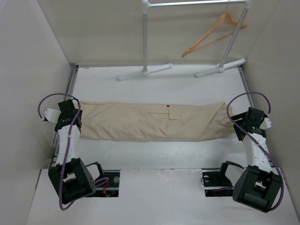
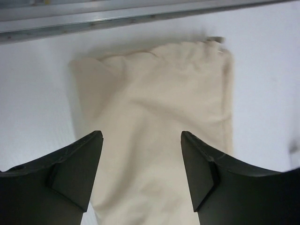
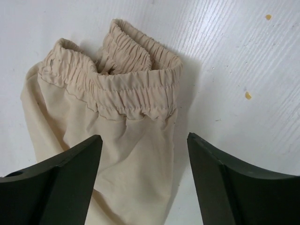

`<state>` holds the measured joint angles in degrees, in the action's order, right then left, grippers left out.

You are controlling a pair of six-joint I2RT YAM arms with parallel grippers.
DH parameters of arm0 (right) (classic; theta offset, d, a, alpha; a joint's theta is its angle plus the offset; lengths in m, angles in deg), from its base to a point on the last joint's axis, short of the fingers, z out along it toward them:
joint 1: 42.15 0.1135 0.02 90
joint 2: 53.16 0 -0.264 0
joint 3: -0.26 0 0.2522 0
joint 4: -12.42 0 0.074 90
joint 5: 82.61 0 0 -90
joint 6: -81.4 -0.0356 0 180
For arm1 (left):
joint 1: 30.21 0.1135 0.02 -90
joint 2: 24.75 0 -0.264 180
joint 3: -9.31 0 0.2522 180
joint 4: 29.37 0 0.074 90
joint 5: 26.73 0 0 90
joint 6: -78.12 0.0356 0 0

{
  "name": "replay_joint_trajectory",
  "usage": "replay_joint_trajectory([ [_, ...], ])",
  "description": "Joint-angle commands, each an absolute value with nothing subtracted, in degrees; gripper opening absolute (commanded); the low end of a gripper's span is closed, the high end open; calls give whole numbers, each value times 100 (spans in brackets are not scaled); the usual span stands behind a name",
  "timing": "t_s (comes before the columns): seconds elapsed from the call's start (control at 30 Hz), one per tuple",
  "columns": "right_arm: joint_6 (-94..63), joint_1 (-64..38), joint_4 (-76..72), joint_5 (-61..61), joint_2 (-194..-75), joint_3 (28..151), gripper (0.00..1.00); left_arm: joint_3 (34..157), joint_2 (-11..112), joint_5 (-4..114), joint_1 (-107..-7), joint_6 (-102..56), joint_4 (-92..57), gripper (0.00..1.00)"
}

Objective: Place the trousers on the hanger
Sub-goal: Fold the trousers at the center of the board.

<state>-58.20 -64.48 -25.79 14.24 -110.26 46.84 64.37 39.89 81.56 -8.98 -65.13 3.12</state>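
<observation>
Lying flat on the white bench (image 1: pixel 159 86), as a long band across the middle of the overhead frame: the trousers (image 1: pixel 150 123), legs folded one onto the other, a pocket flap near centre. Gathered elastic waistband (image 3: pixel 126 93) at the right end of the band, leg ends at the left. Hanging in the upper right of the same frame, well apart from the cloth: the hanger (image 1: pixel 206 35), tilted, hooked on the top bar of the white rack (image 1: pixel 146 37), rack feet on the far part of the bench. At the left end of the band, the left arm (image 1: pixel 68 136), bent down over the leg ends; at the right end, the right arm (image 1: pixel 255 143), over the waist. In the left wrist view, left jaws wide open, dark fingers (image 2: pixel 70 173) in the lower corners, tan cloth filling the gap between them and running up toward a grey rail (image 2: pixel 117 18) across the top of the frame. In the right wrist view, right jaws likewise spread wide, fingers (image 3: pixel 56 187) low in the frame, waistband above centre, between and beyond them. Contact between fingertips and cloth hard to judge from these angles; seemingly just above it. A few small yellowish specks (image 3: pixel 247 95) on the bench at the right of that frame.
</observation>
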Motion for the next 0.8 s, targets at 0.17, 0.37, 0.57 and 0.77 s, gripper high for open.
replay_joint_trajectory([
  [0.17, -5676, -6522, -2516, 1320, -11265, 4610, 88, 6588, 2905, 8103, -2285, -6303, 593, 65],
  [0.37, -6097, -6742, -2034, 880, -12144, 4742, 88, 6289, 2447, 8076, -3613, -6356, 470, 65],
  [0.57, -6668, -6733, -1207, 695, -12829, 4637, 87, 6078, 2429, 8182, -4510, -6329, 364, 64],
  [0.77, -7240, -6725, -478, 634, -13410, 4294, 53, 6068, 2517, 8103, -4476, -6242, 312, 64],
])
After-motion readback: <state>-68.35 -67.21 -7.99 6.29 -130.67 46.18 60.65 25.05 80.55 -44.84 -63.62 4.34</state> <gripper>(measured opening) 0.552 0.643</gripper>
